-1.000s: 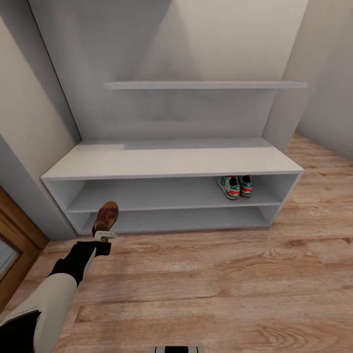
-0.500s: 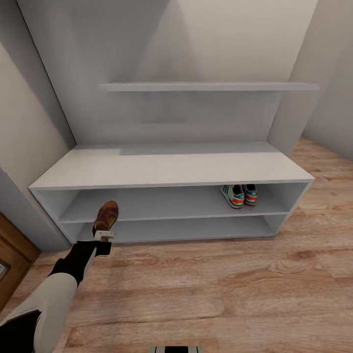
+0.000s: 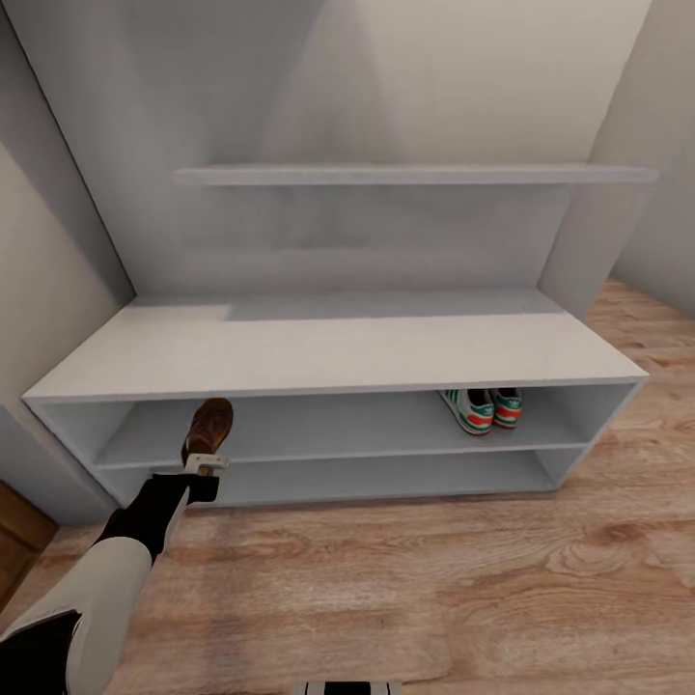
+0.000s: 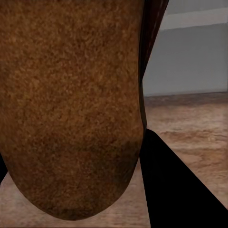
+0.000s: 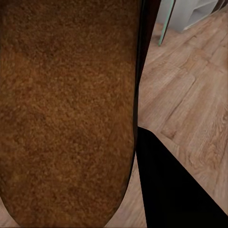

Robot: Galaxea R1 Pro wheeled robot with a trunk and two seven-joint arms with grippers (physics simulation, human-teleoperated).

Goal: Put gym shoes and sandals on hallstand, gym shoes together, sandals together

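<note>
The light-grey hallstand (image 3: 328, 352) stands against the wall ahead. Both gym shoes (image 3: 481, 409) sit side by side at the right end of its upper open shelf. In the head view my left gripper (image 3: 205, 465) is shut on a brown sandal (image 3: 208, 429), held toe-up in front of the shelves' left part. That sandal's cork sole (image 4: 71, 104) looms close in the left wrist view beside a dark finger (image 4: 180, 190). In the right wrist view a second sandal's sole (image 5: 66, 109) sits just as close against a dark finger (image 5: 175, 190), over the corridor floor (image 5: 190, 90).
A grey wall shelf (image 3: 405, 175) hangs above the bench top. Walls close in on the left (image 3: 43, 280) and right (image 3: 637, 164). A wooden door edge (image 3: 14, 541) shows at lower left. Plank floor (image 3: 415, 589) stretches in front of the rack.
The whole view has shifted: the camera has come closer to the hallstand, which now looks wider. The held sandal now overlaps the upper open shelf instead of the lower one.
</note>
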